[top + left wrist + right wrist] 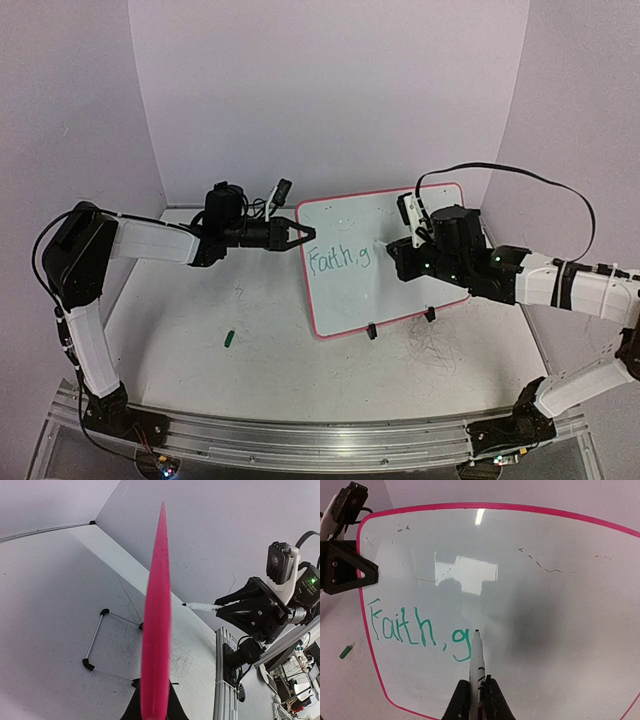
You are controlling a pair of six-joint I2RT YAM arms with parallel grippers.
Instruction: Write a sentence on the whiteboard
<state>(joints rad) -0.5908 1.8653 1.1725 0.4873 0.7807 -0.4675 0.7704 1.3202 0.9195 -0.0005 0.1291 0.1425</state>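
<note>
the board (345,295) looks light, stiff and slick, apt to tip under pressure; left tool (299,238) pinches its side, right tool (476,692) pinches the pen (477,655).

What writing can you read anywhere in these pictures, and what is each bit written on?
"Faith, g": green handwriting on the whiteboard; the line stops there.
Near the board's top, faint grey marks: stray strokes, no readable letters.
On the marker, small dark print: too small to read.
Nothing else legible in any view.
</note>
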